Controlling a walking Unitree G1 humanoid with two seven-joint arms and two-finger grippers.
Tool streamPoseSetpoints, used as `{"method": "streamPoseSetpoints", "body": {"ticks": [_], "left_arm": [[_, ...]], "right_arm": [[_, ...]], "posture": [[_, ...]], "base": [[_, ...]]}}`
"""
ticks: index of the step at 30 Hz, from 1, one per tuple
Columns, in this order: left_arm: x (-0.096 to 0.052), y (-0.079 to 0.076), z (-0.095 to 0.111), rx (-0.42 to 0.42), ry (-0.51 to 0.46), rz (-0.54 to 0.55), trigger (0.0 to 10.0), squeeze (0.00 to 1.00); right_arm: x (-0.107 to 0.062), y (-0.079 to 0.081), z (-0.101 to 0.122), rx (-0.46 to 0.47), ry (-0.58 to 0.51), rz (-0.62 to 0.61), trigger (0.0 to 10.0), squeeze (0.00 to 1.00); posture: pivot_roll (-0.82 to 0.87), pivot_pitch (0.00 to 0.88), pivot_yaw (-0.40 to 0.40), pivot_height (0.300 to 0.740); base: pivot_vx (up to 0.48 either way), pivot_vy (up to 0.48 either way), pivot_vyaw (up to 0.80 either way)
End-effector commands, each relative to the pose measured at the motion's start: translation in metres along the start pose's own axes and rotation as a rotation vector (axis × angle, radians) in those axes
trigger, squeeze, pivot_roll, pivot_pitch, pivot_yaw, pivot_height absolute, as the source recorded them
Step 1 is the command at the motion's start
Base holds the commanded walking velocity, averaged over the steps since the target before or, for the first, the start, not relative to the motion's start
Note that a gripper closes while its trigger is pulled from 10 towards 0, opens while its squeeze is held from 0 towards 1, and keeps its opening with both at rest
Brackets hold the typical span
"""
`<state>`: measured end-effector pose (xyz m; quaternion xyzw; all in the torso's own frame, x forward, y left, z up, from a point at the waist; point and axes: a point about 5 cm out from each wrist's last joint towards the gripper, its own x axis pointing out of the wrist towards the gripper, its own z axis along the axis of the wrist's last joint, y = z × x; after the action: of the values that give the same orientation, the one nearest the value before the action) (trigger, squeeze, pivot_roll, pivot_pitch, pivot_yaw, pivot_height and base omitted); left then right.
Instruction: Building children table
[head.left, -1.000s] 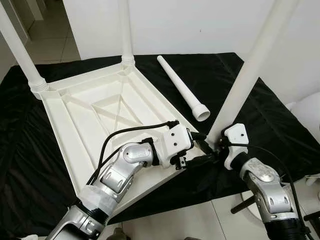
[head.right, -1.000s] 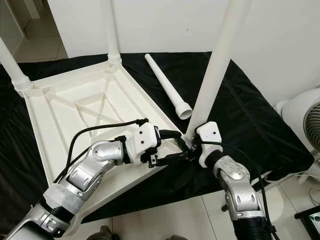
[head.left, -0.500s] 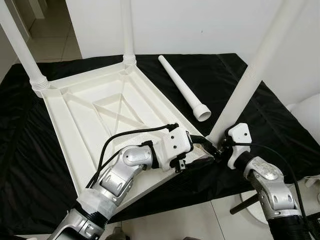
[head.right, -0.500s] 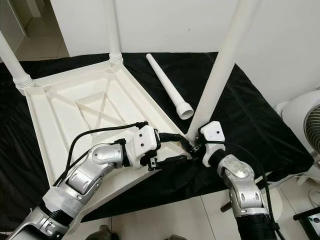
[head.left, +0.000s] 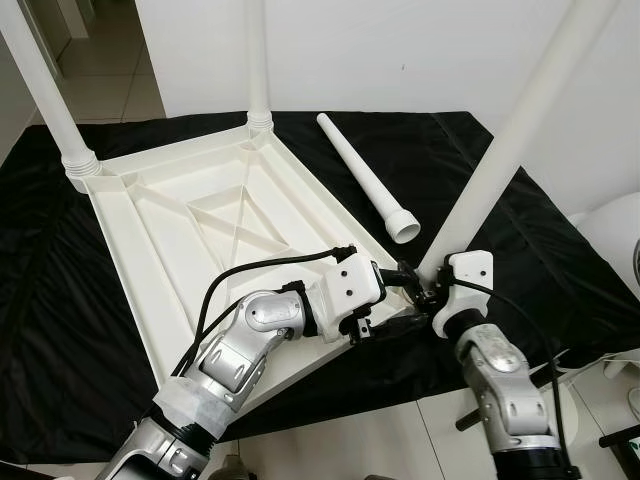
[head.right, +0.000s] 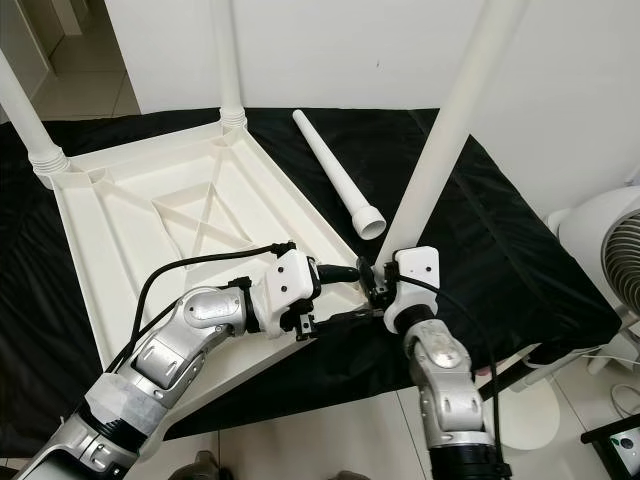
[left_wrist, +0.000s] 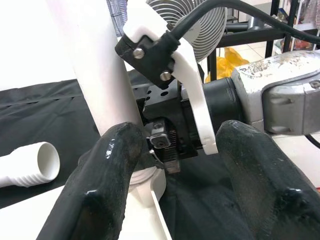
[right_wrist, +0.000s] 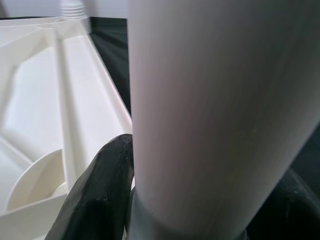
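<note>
The white table top (head.left: 190, 240) lies upside down on a black cloth. Two legs (head.left: 45, 90) (head.left: 257, 60) stand in its far corners. A third white leg (head.left: 510, 140) stands tilted at the near right corner, and my right gripper (head.left: 425, 292) is shut around its base; black fingers (right_wrist: 105, 180) flank the leg (right_wrist: 215, 100) in the right wrist view. My left gripper (head.left: 405, 298) reaches the same corner from the left. It is open, its fingers (left_wrist: 115, 165) straddling the leg's base and the right gripper. A fourth leg (head.left: 365, 180) lies loose on the cloth.
The black cloth (head.left: 520, 250) covers a raised work table under the table top and ends above pale tiles near me. A white fan (head.right: 610, 240) stands at the right, close to my right arm. A white wall runs behind.
My right forearm has swung in toward the left, now coming at the corner from below. It still holds the leg, which stays tilted at the corner. The left arm has hardly moved.
</note>
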<state>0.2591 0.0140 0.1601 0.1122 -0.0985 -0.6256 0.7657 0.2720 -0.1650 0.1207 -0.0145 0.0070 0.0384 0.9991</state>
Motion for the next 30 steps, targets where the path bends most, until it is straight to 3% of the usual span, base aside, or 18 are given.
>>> {"method": "streamPoseSetpoints", "body": {"ticks": [1,6,16,17,27,30], "left_arm": [[0.001,0.001,0.002,0.005,-0.002,-0.003,10.0,0.0],[0.001,0.0,0.002,0.006,-0.001,-0.006,10.0,0.0],[0.001,0.003,0.002,0.009,-0.001,-0.005,10.0,0.0],[0.001,0.002,0.003,0.01,-0.004,-0.005,10.0,0.0],[0.002,0.002,0.004,0.008,-0.01,-0.004,10.0,0.0],[0.002,0.003,0.004,0.009,-0.01,-0.005,10.0,0.0]], "right_arm": [[-0.003,-0.008,-0.012,0.038,0.069,-0.107,10.0,0.0],[-0.007,0.004,-0.011,0.085,0.052,-0.282,10.0,0.0],[-0.01,0.01,-0.007,0.121,0.042,-0.41,10.0,0.0],[-0.009,0.015,-0.003,0.124,0.018,-0.403,10.0,0.98],[-0.008,0.018,0.01,0.182,-0.084,-0.307,10.0,1.0],[-0.008,0.015,0.012,0.177,-0.096,-0.221,10.0,1.0]], "posture": [[0.0,0.0,-0.029,0.74],[0.0,0.0,-0.024,0.74],[0.0,0.0,-0.025,0.74],[0.0,0.0,-0.026,0.74],[0.0,0.0,-0.023,0.74],[0.0,0.0,-0.022,0.74]], "base": [[0.0,0.0,0.0],[0.0,0.0,0.0],[0.0,0.0,0.0],[0.0,0.0,0.0],[0.0,0.0,0.0],[0.0,0.0,0.0]]}}
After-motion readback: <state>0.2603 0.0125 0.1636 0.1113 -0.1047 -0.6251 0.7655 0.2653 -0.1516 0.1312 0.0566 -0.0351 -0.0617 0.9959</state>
